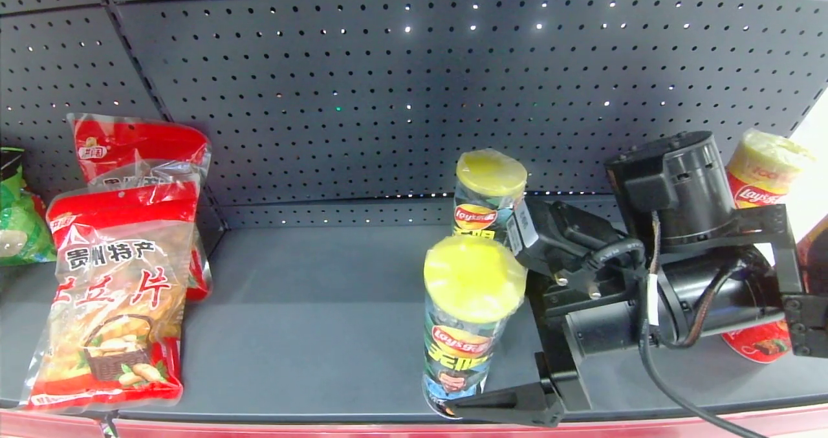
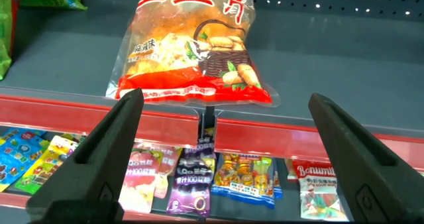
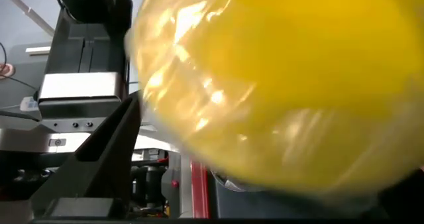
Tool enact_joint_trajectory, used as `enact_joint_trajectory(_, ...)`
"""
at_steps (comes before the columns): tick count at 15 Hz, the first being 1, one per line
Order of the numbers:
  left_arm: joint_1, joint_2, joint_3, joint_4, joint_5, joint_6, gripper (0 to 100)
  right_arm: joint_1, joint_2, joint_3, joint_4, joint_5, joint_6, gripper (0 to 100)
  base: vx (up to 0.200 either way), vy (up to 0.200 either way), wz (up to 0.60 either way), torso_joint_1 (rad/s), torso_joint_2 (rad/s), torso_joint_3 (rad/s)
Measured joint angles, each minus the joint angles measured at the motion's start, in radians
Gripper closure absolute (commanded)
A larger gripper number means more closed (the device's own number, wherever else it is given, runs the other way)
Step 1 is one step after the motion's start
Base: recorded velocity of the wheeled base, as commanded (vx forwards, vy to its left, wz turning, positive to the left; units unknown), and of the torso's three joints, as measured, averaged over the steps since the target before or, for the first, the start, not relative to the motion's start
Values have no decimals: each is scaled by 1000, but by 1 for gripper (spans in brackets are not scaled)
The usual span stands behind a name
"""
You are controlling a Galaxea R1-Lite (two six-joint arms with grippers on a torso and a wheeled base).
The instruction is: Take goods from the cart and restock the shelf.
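Two chip cans with yellow lids and green-black labels stand on the dark shelf (image 1: 323, 321). The front can (image 1: 471, 321) is near the shelf's front edge, and the back can (image 1: 490, 195) is behind it. My right gripper (image 1: 467, 389) comes in from the right and is open around the front can; one finger (image 1: 511, 405) crosses in front of its base and the other is hidden behind it. In the right wrist view the yellow lid (image 3: 285, 85) is very close, with one finger (image 3: 99, 158) beside it. My left gripper (image 2: 225, 98) is open with nothing in it, below the shelf's front edge.
A red chip can (image 1: 766, 166) stands at the far right, partly hidden by the right arm. Two red snack bags (image 1: 116, 295) lean at the left, with a green bag (image 1: 16, 218) beyond them. The red shelf lip (image 2: 331, 128) has small packets (image 2: 245, 177) on the level below.
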Motion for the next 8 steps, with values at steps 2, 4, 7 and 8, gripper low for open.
enact_joint_trajectory(2, 0, 0, 0, 0, 0, 0, 0, 2, 11, -1, 0, -5, 7, 0, 0, 0, 0, 0, 0, 0)
enact_joint_trajectory(4, 0, 0, 0, 0, 0, 0, 0, 4, 22, -1, -14, -7, 7, 0, 0, 0, 0, 0, 0, 0)
enact_joint_trajectory(7, 0, 0, 0, 0, 0, 0, 0, 7, 40, 15, -97, -8, 33, 100, 0, 0, 0, 0, 0, 0)
enact_joint_trajectory(8, 0, 0, 0, 0, 0, 0, 0, 12, 46, 18, -119, -9, 49, 100, 0, 0, 0, 0, 0, 0)
